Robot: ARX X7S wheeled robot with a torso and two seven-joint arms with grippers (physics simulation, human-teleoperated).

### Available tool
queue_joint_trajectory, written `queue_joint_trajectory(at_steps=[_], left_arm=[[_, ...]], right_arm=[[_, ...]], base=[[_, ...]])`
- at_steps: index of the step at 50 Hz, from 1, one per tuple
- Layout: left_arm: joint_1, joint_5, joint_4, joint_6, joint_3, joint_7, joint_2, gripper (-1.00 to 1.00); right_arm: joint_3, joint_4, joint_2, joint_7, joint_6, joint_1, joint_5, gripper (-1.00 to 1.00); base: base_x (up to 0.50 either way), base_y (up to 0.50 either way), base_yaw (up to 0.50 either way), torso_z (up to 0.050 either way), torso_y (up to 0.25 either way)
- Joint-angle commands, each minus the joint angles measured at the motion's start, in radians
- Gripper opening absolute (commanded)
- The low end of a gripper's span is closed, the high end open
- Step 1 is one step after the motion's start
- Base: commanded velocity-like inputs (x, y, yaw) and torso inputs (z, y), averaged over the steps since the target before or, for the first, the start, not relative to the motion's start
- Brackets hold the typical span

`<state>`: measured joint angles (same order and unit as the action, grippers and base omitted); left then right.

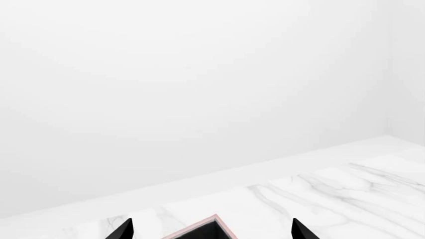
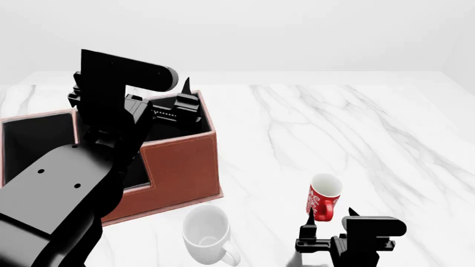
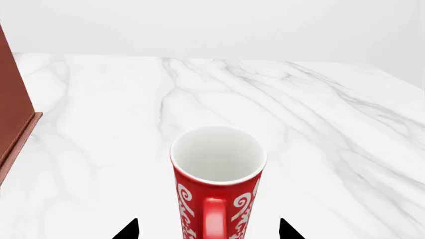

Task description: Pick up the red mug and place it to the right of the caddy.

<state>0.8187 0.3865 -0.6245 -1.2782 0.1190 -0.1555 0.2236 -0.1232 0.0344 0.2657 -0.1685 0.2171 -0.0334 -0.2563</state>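
Observation:
The red mug [image 2: 322, 200] with white pattern stands upright on the marble table, right of the caddy [image 2: 182, 161], a large reddish-brown box with black-lined compartments. In the right wrist view the mug [image 3: 218, 199] has its handle turned toward the camera. My right gripper [image 3: 208, 228] is open; its fingers flank the mug's lower body with a gap on each side. In the head view it sits at the front edge [image 2: 330, 218]. My left gripper [image 1: 212, 231] is open and empty above a far corner of the caddy [image 1: 206, 228]; both of its fingers [image 2: 186, 89] show, with the corner between them.
A larger plain white mug [image 2: 208, 233] stands in front of the caddy's right corner, left of the red mug. The marble table [image 2: 356, 128] stretches back to a white wall. The caddy's side [image 3: 13, 99] shows in the right wrist view.

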Motion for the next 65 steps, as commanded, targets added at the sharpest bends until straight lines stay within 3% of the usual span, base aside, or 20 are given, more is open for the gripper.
queue_joint_trajectory(at_steps=[1, 6, 7, 29, 44, 52, 61, 65], left_arm=[[-0.006, -0.012, -0.005, 0.006, -0.026, 0.018, -0.018, 1.0], [-0.006, -0.009, -0.004, 0.007, -0.026, 0.016, -0.016, 1.0], [-0.007, -0.009, -0.004, 0.007, -0.026, 0.016, -0.016, 1.0], [-0.007, 0.006, -0.009, 0.005, -0.03, 0.006, -0.011, 1.0], [-0.011, 0.016, 0.002, 0.019, -0.042, 0.006, -0.005, 1.0], [-0.016, 0.021, 0.0, 0.022, -0.048, 0.003, 0.0, 1.0], [-0.016, 0.026, 0.006, 0.028, -0.049, 0.002, 0.002, 1.0], [-0.019, 0.029, 0.004, 0.029, -0.05, 0.0, 0.003, 1.0]], right_arm=[[0.028, -0.085, -0.029, 0.022, -0.004, -0.055, 0.01, 1.0], [0.025, -0.078, -0.027, 0.017, 0.0, -0.05, 0.01, 1.0], [0.025, -0.081, -0.027, 0.017, 0.0, -0.051, 0.009, -1.0], [0.018, -0.061, -0.016, 0.008, -0.002, -0.063, 0.007, -1.0], [-0.104, -0.022, -0.023, 0.097, 0.124, -0.335, 0.009, -1.0], [-0.175, -0.319, -0.106, 0.188, 0.048, -0.515, 0.021, -1.0], [-0.255, -0.805, -0.229, 0.253, -0.227, -0.678, 0.089, -1.0], [-0.336, -1.008, -0.265, 0.25, -0.35, -0.756, 0.027, -1.0]], base=[[0.0, 0.0, 0.0, 0.0, 0.0], [0.0, 0.0, 0.0, 0.0, 0.0], [0.0, 0.0, 0.0, 0.0, 0.0], [0.0, 0.0, 0.0, 0.0, 0.0], [0.0, 0.0, 0.0, 0.0, 0.0], [0.0, 0.0, 0.0, 0.0, 0.0], [0.0, 0.0, 0.0, 0.0, 0.0], [0.0, 0.0, 0.0, 0.0, 0.0]])
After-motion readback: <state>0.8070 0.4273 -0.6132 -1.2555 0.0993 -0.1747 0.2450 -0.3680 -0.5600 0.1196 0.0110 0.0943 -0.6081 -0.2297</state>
